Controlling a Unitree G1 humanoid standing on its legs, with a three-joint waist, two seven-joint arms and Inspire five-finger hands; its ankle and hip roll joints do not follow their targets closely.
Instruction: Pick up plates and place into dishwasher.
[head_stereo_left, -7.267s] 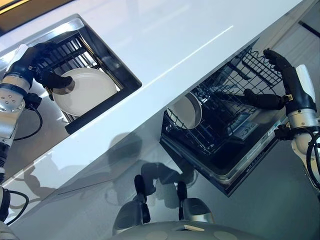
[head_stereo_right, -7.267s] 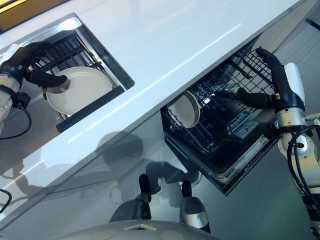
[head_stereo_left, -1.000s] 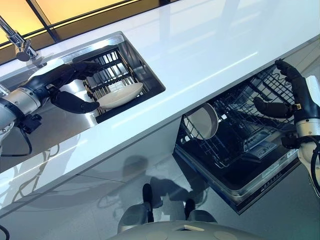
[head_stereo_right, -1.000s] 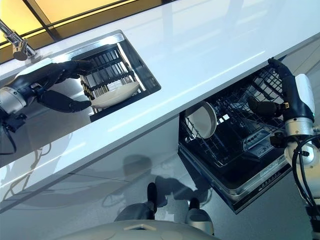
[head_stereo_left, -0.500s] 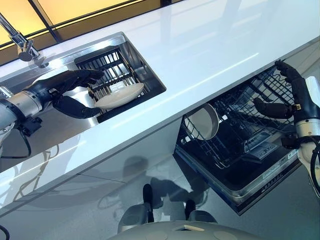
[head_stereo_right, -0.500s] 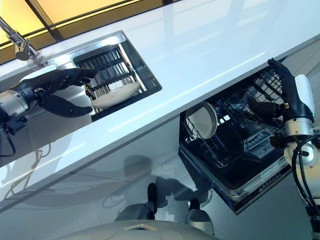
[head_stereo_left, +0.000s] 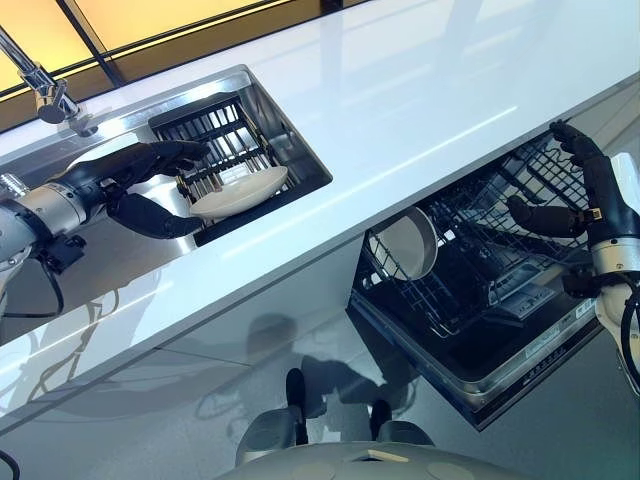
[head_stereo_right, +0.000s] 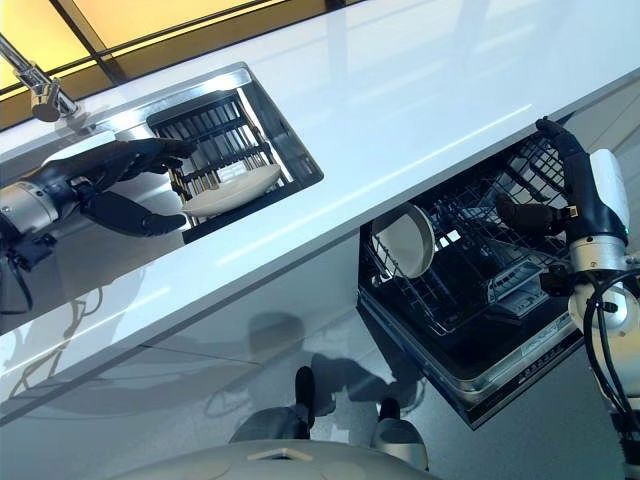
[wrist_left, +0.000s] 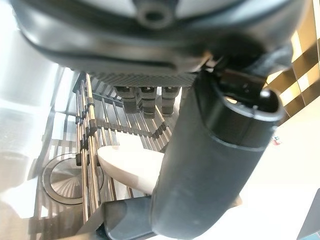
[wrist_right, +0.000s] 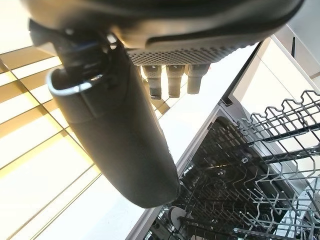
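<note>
Over the sink (head_stereo_left: 290, 135), your left hand (head_stereo_left: 105, 183) hovers with its fingers straight and spread and the thumb held apart beneath them, gripping nothing. A white plate (head_stereo_left: 238, 190) lies tilted on the dark drying rack (head_stereo_left: 215, 125) inside the sink, just beside the tip of your thumb. You cannot tell from the head views whether the thumb touches its rim. Your left wrist view shows the plate resting across the rack's bars, past the thumb.

Lower and to your right, the dishwasher (head_stereo_left: 500, 360) is open below the white counter (head_stereo_left: 420, 90), its wire basket (head_stereo_left: 480, 260) drawn out. A second plate (head_stereo_left: 405, 243) stands on edge in the basket's corner nearest the sink. Your right hand (head_stereo_left: 597, 200) is at the basket's far side, fingers extended upward, thumb stretched out over the wires, holding nothing. A faucet (head_stereo_left: 45, 90) rises behind the sink.
</note>
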